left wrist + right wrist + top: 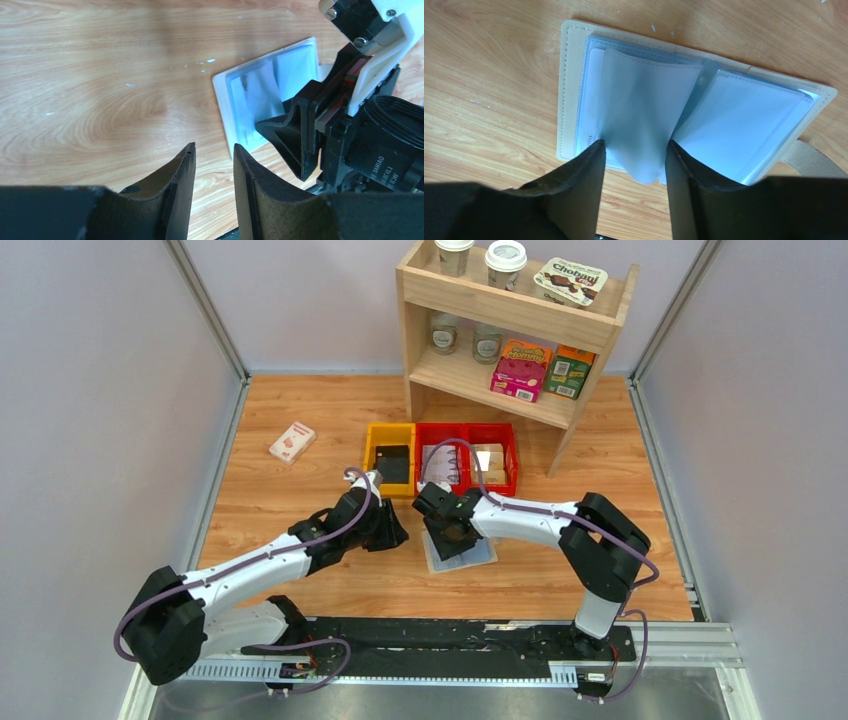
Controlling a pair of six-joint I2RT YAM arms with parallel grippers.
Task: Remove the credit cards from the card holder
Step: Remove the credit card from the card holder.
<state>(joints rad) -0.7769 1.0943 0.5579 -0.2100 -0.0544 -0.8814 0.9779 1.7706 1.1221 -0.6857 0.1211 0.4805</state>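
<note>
The card holder (472,558) lies open on the wooden table, its cream rim (569,90) framing blue-grey plastic sleeves. One sleeve (639,115) stands up, bowed, between my right fingers. A pale card (593,100) with faint print shows inside the left pocket. The snap tab (811,155) sticks out at the right. My right gripper (635,144) is closing low over the holder's middle. My left gripper (214,146) is open and empty just left of the holder (250,85), above bare wood (392,533).
A yellow bin (372,455) with a black block and a red bin (512,455) with tan blocks stand behind the grippers. A wooden shelf (510,320) with cups and boxes is at the back. A white-and-red small box (292,442) lies far left.
</note>
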